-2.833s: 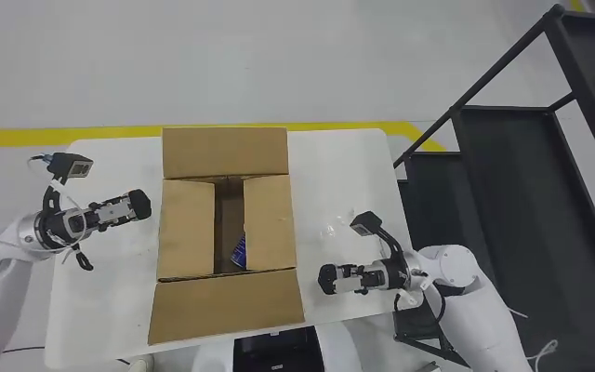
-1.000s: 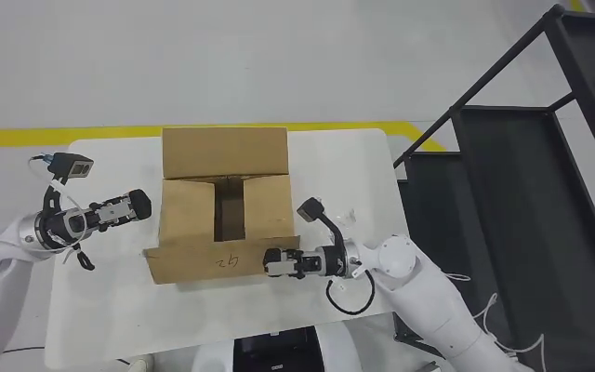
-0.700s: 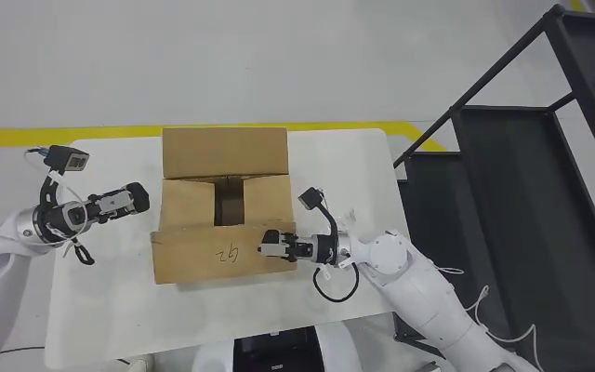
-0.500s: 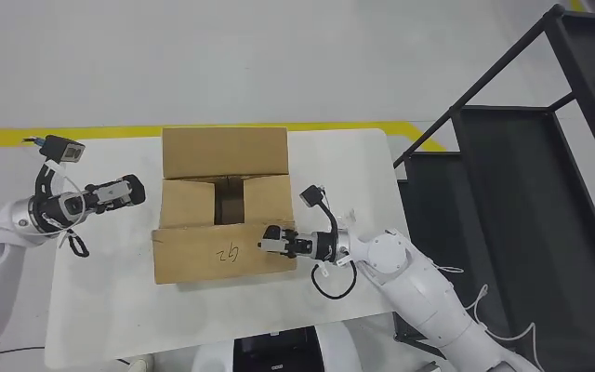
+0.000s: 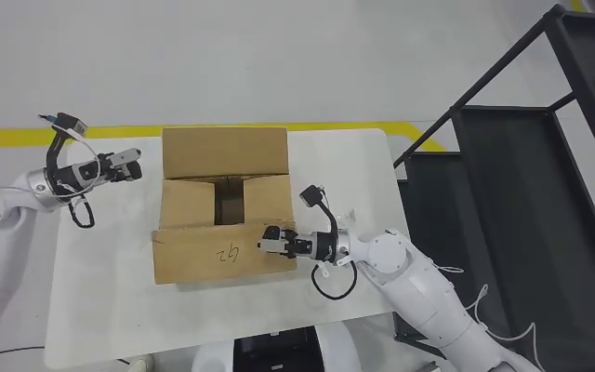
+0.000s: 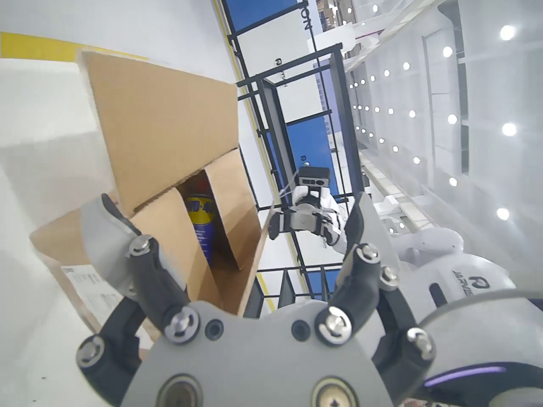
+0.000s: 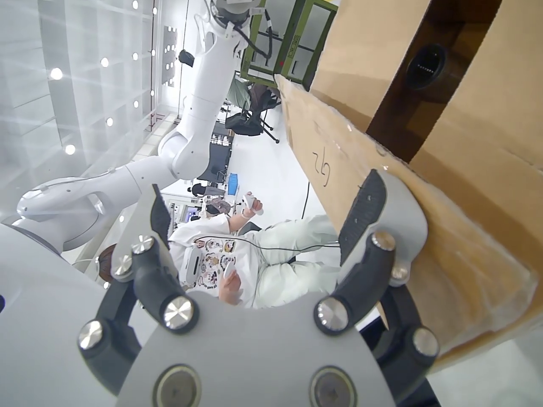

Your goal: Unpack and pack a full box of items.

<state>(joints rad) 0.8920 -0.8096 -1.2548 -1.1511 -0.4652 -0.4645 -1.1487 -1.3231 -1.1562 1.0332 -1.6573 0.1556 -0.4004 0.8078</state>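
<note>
So the right tool (image 5: 271, 240) has swung in from out at the side. Its fingers are spread with nothing between them, and one finger pad (image 7: 365, 209) sits flat against the long near flap (image 5: 223, 256) of the brown cardboard box (image 5: 223, 153). That flap was lying flat out on the white worktop (image 5: 112, 298) a moment ago. Now it's tipped up and over the near end of the opening, right up against the tool. Looks to me like the closing-up part of packing: both side flaps are already in, and the far flap, beyond the tool across the box, is still folded out.

Meanwhile the left tool (image 5: 130, 169) has moved along the box's left side toward the far flap. It's spread open too, and empty. The box is just ahead of it, near but not touching, and a blue and yellow spray can (image 6: 199, 222) shows in the gap between the side flaps.
</note>
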